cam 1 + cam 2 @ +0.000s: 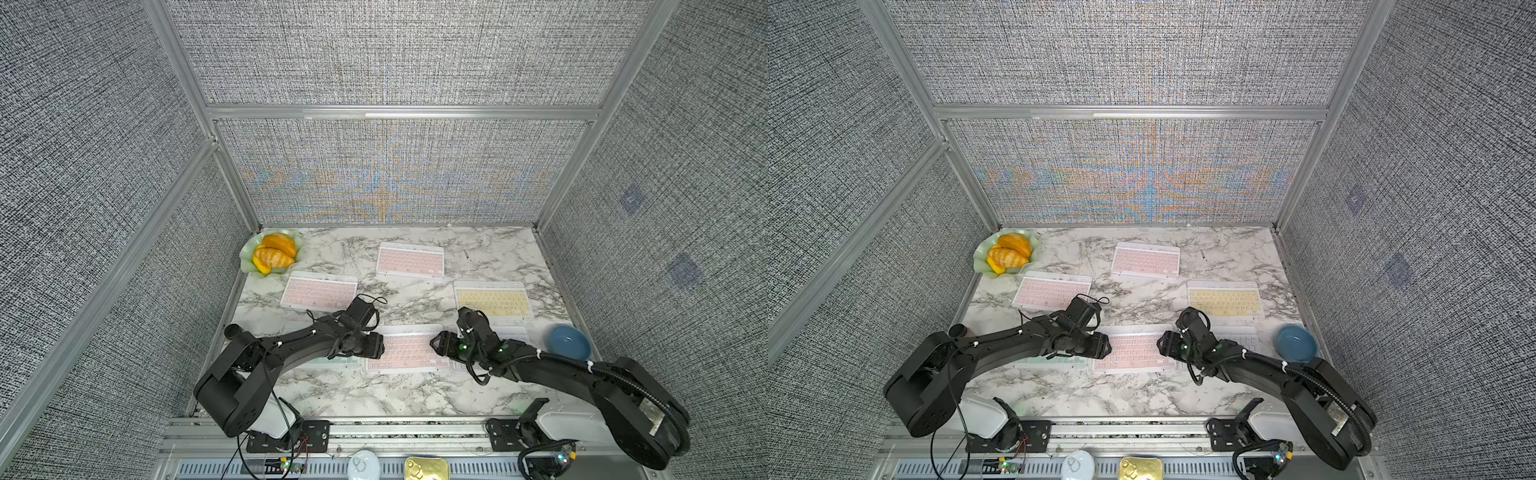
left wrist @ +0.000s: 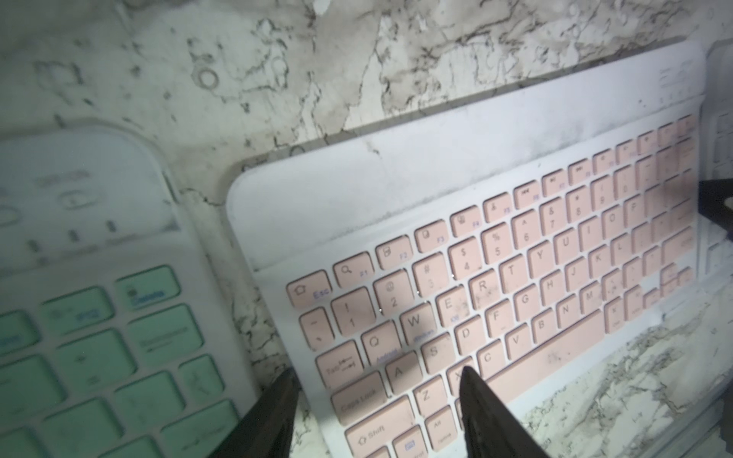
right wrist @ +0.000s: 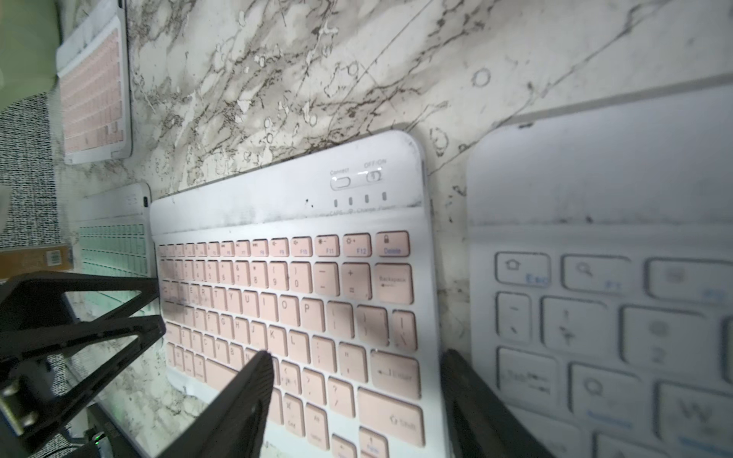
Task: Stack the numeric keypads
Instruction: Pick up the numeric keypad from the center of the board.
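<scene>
Lying flat, keys up, at the near middle of the tabletop (image 1: 374, 395): near pink keypad (image 1: 409, 349). Just beside its left short edge, mint keypad (image 2: 99, 337); just beside its right short edge, white keypad (image 3: 595, 297). Astride the left edge, left claw (image 2: 377, 380), jaws spread, one fingertip (image 2: 470, 382) over the keys, its partner at the gap toward the mint keypad. Astride the right edge, right claw (image 3: 357, 365), spread likewise. Farther back, unstacked: left pink keypad (image 1: 320, 293), far pink keypad (image 1: 410, 261), yellow keypad (image 1: 492, 303). Green dish (image 1: 247, 259) in the far left corner; blue bowl (image 1: 569, 343) at the right edge.
</scene>
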Tool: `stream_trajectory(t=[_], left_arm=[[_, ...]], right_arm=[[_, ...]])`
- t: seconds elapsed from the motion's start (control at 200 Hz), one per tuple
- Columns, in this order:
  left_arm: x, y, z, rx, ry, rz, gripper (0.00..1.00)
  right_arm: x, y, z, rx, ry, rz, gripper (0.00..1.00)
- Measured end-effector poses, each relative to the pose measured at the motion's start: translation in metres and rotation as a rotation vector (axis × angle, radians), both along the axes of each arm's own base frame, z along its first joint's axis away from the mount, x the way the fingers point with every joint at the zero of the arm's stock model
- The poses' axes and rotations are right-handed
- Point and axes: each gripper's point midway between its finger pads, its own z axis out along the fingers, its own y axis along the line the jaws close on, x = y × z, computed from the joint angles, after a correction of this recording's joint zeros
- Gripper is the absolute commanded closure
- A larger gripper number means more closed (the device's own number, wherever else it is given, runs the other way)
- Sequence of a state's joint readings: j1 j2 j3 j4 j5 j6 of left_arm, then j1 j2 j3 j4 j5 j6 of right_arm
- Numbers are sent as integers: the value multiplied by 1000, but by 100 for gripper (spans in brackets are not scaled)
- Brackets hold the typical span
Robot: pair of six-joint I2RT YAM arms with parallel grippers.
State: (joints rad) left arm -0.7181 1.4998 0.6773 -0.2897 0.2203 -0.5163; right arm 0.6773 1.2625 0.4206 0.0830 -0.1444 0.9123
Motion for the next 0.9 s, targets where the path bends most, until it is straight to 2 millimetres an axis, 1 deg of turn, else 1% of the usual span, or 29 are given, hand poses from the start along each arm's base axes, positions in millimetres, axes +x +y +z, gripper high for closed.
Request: stream_trajectory(t=[0.235, 0.445, 0.73, 0.9], left_arm=[[1, 0, -1, -4, -7, 2, 35], [16, -1, -1, -5, -84, 16, 35], [20, -2, -1, -4, -99, 20, 35], [20, -2, -2, -7, -105, 19, 35]], right_arm=[[-7, -1, 2, 67, 15, 2, 30], [-9, 1, 5, 147, 28, -13, 30], [-16, 2, 6, 184, 60, -14, 30], [-15, 1, 16, 219, 49, -28, 30]])
